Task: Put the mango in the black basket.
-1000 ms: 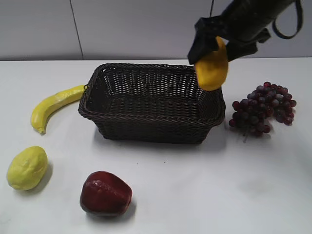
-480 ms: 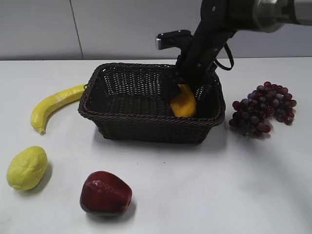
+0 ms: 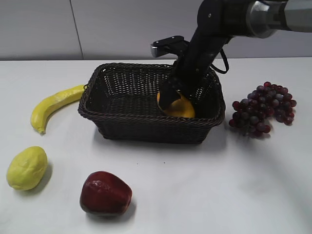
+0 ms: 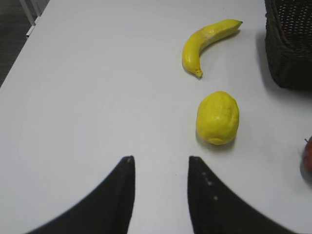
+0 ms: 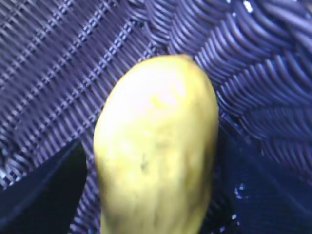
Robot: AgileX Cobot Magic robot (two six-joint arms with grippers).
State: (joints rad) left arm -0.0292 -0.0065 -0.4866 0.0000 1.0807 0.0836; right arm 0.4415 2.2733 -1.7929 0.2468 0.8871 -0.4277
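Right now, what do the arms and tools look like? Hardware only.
Right arm: black links with a silver-grey metal section near the top, a black cable looping beside it and a small black camera box on the wrist. Its right tool is black. Left tool: two matte black curved fingers, tiny pale dots on one.

A robot test bench in a lab-like room, laid out with fruit props

A plain white table (image 3: pixel 204 195) is filling the scene and a bare grey panelled wall (image 3: pixel 122 27) is standing behind it; a black basket (image 3: pixel 146 124) is sitting mid-table as the only container; a banana (image 3: pixel 52 105) and a lemon (image 3: pixel 27 167) are lying left of the basket, a dark red fruit (image 3: pixel 105 193) is resting in front of it, grapes (image 3: pixel 263 108) are lying to its right; a black robot arm (image 3: pixel 214 29) is reaching down into the basket; nothing domestic is showing around it.
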